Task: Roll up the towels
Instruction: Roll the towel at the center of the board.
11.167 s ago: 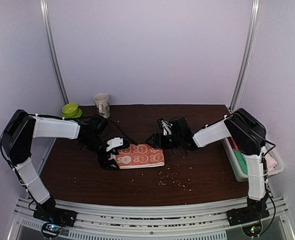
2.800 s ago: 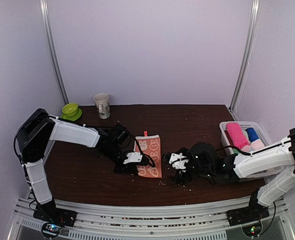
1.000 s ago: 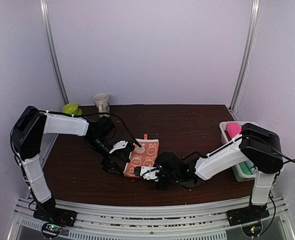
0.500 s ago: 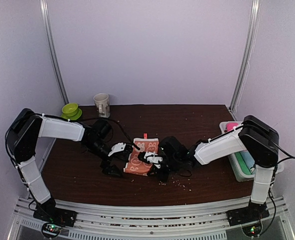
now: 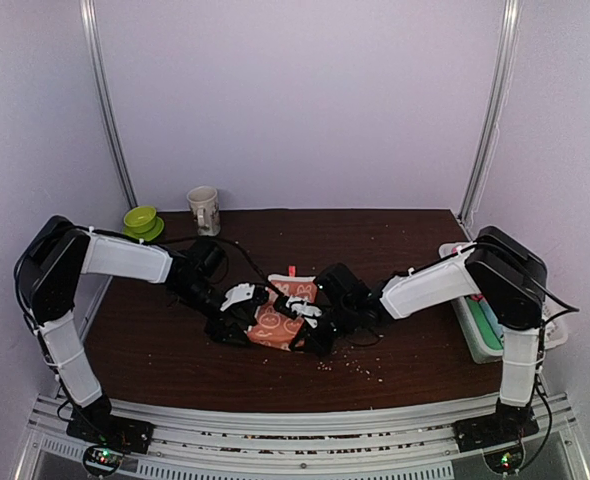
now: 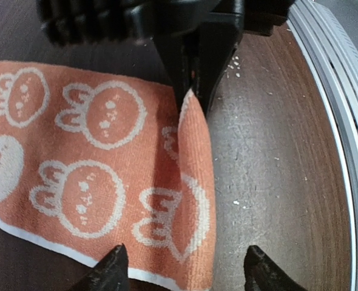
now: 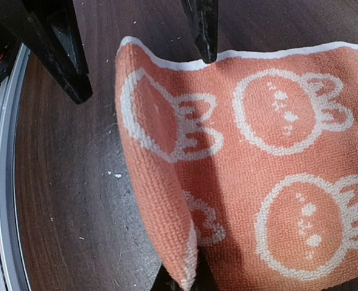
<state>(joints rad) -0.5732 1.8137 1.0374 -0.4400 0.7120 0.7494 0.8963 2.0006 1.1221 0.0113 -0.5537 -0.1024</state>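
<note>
An orange towel (image 5: 280, 312) with white bunny faces lies flat near the middle of the dark table. My right gripper (image 5: 297, 332) is shut on its near corner and holds that edge lifted, so the towel (image 7: 276, 182) curls up into a fold over the gripper (image 7: 182, 284). My left gripper (image 5: 247, 320) is open at the same near edge. In the left wrist view, that gripper (image 6: 185, 276) straddles the towel's (image 6: 94, 182) white-trimmed border. The right gripper (image 6: 188, 100) pinches the raised corner just beyond it. The left fingers (image 7: 64, 54) show at the top of the right wrist view.
A mug (image 5: 204, 210) and a green bowl (image 5: 141, 220) stand at the table's back left. A white basket (image 5: 475, 335) sits at the right edge, mostly behind the right arm. Crumbs (image 5: 350, 355) dot the wood near the towel. Metal rails (image 6: 340, 133) run along the near edge.
The right gripper has moved down and toward the front edge and shut on the towel's near corner. The left gripper's jaws have narrowed and sit closer to the towel.
</note>
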